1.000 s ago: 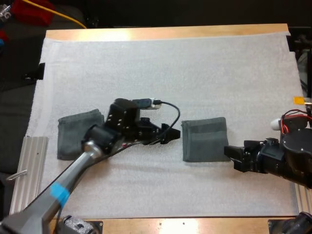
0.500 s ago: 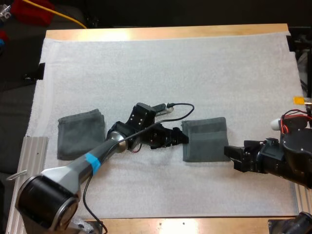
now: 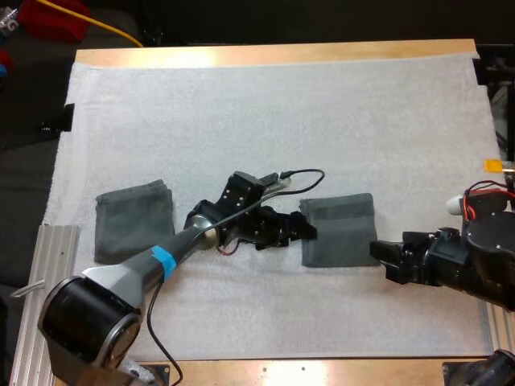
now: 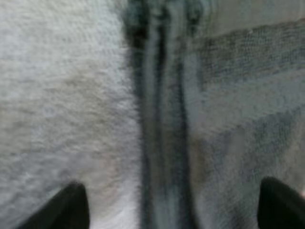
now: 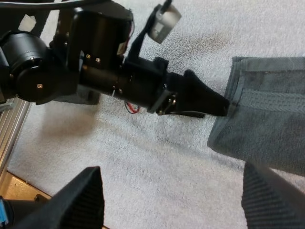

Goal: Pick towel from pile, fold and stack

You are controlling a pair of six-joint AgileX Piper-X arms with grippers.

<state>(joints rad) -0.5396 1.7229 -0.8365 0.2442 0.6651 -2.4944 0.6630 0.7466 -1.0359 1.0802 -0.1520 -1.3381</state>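
Dark grey-green towel [image 3: 339,231], folded square, left hand [image 3: 310,231] at its edge

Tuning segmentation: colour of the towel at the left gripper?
Dark grey-green towel, best in the right wrist view.

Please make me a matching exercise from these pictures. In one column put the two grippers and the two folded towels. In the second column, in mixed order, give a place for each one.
Column one:
1. left gripper
2. right gripper
3. left towel
4. right towel

Column two:
A. lies between the two grippers
B. open, at the right towel's near right corner
C. lies alone near the left side of the mat
D. open, at the right towel's left edge

Pairs: 1-D, 2-B, 3-C, 4-A.
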